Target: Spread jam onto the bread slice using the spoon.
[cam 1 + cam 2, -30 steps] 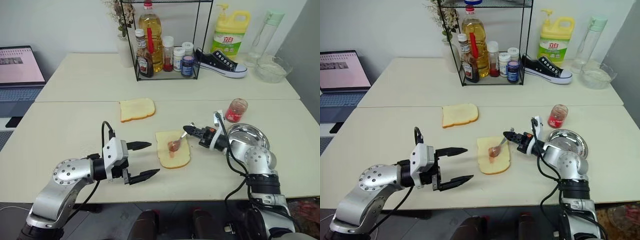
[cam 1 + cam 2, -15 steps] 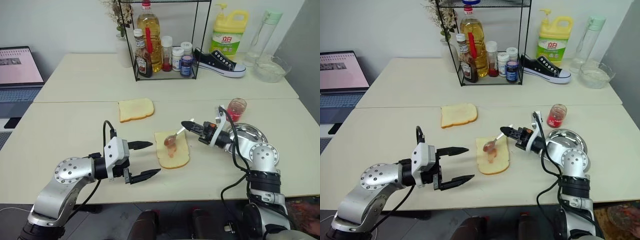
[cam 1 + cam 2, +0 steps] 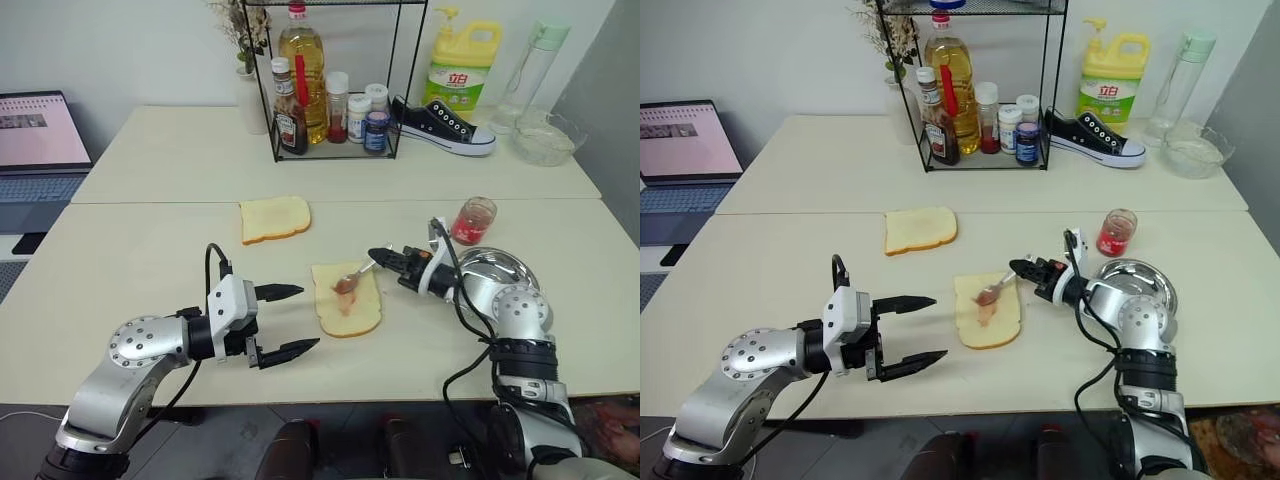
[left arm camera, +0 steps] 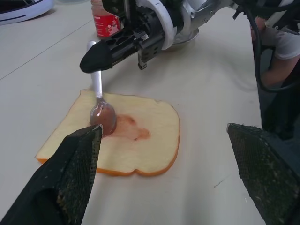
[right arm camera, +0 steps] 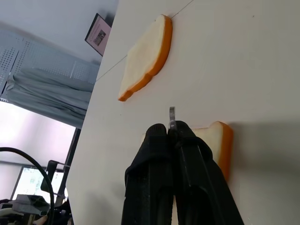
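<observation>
On the surface [image 3: 150, 250], centre, the bread slice [image 3: 348, 300] lies with long axis 12-to-6, jam [image 3: 345, 298] smeared mid-slice. At its 1 o'clock, the spoon [image 3: 352, 279] slants down to the smear, handle clenched in right gripper [image 3: 380, 257] fingers, the nearer arm. Left gripper [image 3: 292, 320], at 8 o'clock, gapes empty.
</observation>
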Motion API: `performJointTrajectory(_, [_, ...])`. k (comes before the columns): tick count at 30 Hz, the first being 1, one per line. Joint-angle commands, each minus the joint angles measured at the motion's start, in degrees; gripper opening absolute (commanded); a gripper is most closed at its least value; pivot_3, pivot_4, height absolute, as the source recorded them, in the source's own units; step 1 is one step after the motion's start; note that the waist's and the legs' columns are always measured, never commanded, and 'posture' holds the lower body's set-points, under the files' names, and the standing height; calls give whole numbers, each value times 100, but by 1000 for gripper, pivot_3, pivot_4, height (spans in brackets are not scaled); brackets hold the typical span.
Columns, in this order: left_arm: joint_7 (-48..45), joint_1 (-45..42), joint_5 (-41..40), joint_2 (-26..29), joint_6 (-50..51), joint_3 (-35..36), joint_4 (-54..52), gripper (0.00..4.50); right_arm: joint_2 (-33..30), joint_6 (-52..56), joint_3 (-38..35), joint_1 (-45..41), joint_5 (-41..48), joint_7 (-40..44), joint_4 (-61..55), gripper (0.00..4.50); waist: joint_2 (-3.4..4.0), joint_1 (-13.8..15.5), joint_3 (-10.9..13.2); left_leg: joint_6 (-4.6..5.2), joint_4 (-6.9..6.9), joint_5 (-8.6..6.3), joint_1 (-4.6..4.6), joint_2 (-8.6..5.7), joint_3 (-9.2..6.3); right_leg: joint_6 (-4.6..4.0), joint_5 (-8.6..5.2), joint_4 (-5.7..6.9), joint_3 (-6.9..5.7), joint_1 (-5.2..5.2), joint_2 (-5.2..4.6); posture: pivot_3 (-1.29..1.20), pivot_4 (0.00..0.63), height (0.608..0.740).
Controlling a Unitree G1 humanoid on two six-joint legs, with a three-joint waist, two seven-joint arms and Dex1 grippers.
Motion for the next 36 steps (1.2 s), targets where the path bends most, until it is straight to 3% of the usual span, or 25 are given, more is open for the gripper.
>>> performJointTrajectory(1, [-45,-25,-14,24,-158,52,-91,4428,-138,448,-224,130,396,-81,-442,60,0,-5,0,0,0,0,0,0,0,0,0,0,0,0,0,0,150,740])
performJointTrajectory(8, [-92,-52,1,7,-209,22,-34,4428,-282,1118,-357,345,885,-161,-773,60,0,-10,0,1,-1,0,0,3,0,0,0,0,1,0,0,0,150,740])
performJointTrajectory(14, [-92,-62,17,-13,-229,2,-23,4428,-121,917,-413,166,886,-282,-608,60,0,-13,0,1,-1,0,0,3,0,0,0,0,1,0,0,0,150,740])
performJointTrajectory(26, [-141,-410,127,-23,-363,-70,266,4428,100,-108,28,-514,-21,-37,412,60,0,-15,0,0,0,0,0,0,3,0,0,1,-3,-1,4,0,150,740])
performJointTrajectory(36, [-169,-608,208,-63,-455,-141,465,4428,-302,279,-38,-276,3,172,143,60,0,0,0,0,1,0,0,-1,2,0,0,0,-1,-1,2,0,150,740])
